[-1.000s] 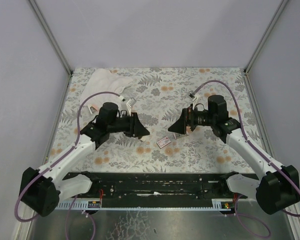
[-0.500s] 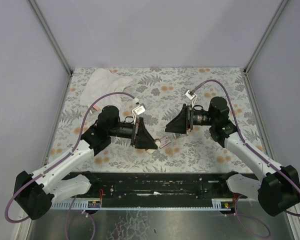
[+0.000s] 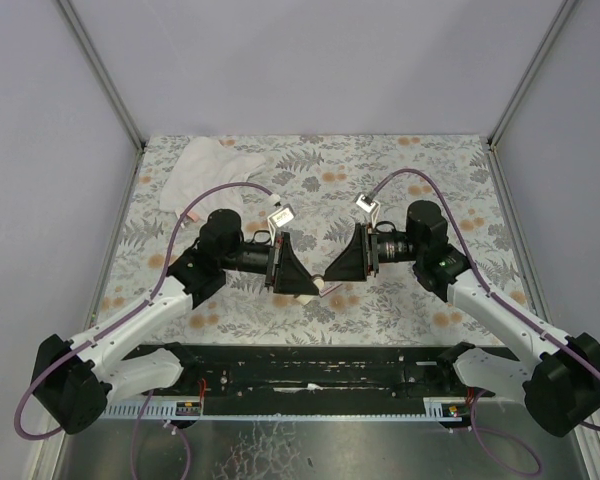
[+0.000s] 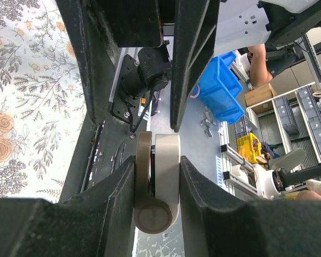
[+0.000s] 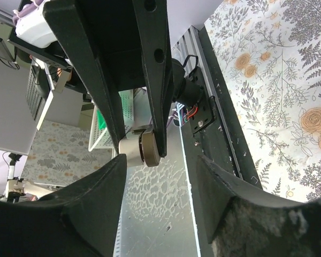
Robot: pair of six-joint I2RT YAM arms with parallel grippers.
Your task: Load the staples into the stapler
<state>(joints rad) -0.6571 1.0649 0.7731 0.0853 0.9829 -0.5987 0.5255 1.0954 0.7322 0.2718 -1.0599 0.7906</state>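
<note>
My left gripper (image 3: 308,284) is shut on the pinkish-tan and cream stapler (image 4: 156,182), which sits upright between its fingers with the round hinge end toward the wrist camera. My right gripper (image 3: 332,276) is open and faces it, tip to tip, above the middle of the table. In the right wrist view the stapler (image 5: 142,149) shows just beyond the open right gripper (image 5: 160,163), near its left finger and clamped by the left arm's dark fingers (image 5: 155,80). The red staples box is partly hidden under the meeting grippers.
A crumpled white cloth (image 3: 212,165) lies at the table's back left. The black rail (image 3: 310,368) with the arm bases runs along the near edge. Grey walls close in the floral table (image 3: 430,180) on three sides.
The left gripper swung right and back to the centre, over the spot where the red box lay. The right gripper moved left to meet it. Both now face each other.
</note>
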